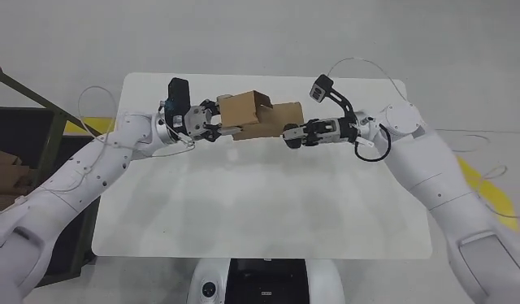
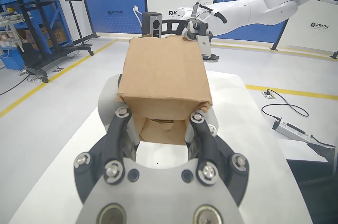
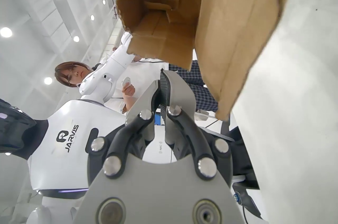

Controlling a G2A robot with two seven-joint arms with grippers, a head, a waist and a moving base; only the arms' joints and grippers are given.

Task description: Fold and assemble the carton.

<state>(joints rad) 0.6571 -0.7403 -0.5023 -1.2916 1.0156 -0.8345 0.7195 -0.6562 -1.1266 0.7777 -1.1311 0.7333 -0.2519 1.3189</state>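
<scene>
In the top view's upper middle the carton (image 1: 253,113) hangs above the surface (image 1: 268,210), the left gripper (image 1: 213,125) clamping 1 end in its fingers to steady it, while the right gripper (image 1: 291,135), fingers pinched together on nothing, sits at the open end, likely to fold the loose flap (image 3: 237,24) in.

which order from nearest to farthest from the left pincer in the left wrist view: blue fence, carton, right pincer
1. carton: gripped in the left pincer itself.
2. right pincer: just past the carton's far end.
3. blue fence: far behind both, across the hall floor.
</scene>
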